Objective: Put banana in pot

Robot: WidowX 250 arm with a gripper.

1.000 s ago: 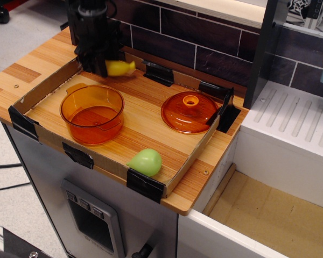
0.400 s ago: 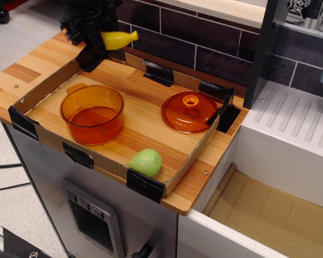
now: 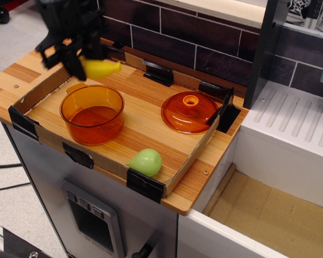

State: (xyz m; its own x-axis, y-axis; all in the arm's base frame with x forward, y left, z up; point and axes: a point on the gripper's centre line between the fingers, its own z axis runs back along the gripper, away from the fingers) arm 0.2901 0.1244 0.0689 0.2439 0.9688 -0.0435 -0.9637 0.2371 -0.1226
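One banana (image 3: 100,68) is all I am carrying, pinched in the gripper (image 3: 82,63) by its left end, with the rest of it sticking out to the right. It hangs in the air above the far rim of the pot (image 3: 92,113), not yet over the pot's middle. The arm looks blurred, so I cannot read the exact grip depth.

From the pot, the lid (image 3: 190,112) sits well to the right and the green pear (image 3: 146,162) lies to the front right, both clear of my path. The pot is empty and much wider than the banana, so I judge the target forgiving.

To do this step well, I would bring the banana towards the front until it sits over the pot's centre, lower it inside the walls without touching the rim, and only then open, so it cannot bounce out onto the tray (image 3: 151,126).
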